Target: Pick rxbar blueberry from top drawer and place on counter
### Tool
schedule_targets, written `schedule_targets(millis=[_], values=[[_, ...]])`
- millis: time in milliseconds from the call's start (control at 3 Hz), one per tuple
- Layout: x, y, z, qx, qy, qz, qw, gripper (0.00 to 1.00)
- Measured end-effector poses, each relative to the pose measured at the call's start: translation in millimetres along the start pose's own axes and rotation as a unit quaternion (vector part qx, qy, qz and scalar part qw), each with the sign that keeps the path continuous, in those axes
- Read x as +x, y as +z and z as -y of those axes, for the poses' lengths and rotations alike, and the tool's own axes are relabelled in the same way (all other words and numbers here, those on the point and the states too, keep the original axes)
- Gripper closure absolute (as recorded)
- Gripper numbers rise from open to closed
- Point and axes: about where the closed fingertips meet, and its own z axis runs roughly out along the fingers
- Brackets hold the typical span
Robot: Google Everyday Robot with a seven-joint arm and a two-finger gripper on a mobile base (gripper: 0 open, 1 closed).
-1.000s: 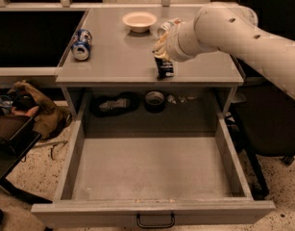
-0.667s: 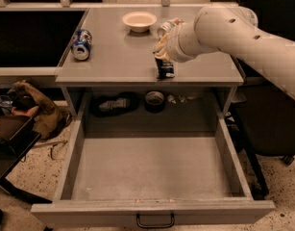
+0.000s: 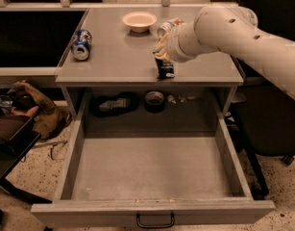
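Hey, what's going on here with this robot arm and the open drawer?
The robot's arm reaches over the counter, with its gripper at the top end of the rxbar blueberry. The bar stands on end on the counter near the front edge. The top drawer below is pulled out, and a few things lie at its back. A blue soda can lies on its side toward the picture's left, and a white bowl sits at the back.

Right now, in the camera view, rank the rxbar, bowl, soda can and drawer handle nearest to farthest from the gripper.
The gripper hangs over the right half of the counter.
1. rxbar blueberry, just below it.
2. bowl, behind, leftward.
3. soda can, far left edge.
4. drawer handle, front, lowest.
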Motion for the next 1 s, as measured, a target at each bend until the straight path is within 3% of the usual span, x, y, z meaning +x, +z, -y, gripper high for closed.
schedule_targets(millis=[333,667,1000], values=[[0.0,0.0,0.0,0.0,0.0,0.0,1.0,0.12],[0.0,0.0,0.0,0.0,0.0,0.0,1.0,0.0],[0.0,0.0,0.0,0.0,0.0,0.0,1.0,0.0]])
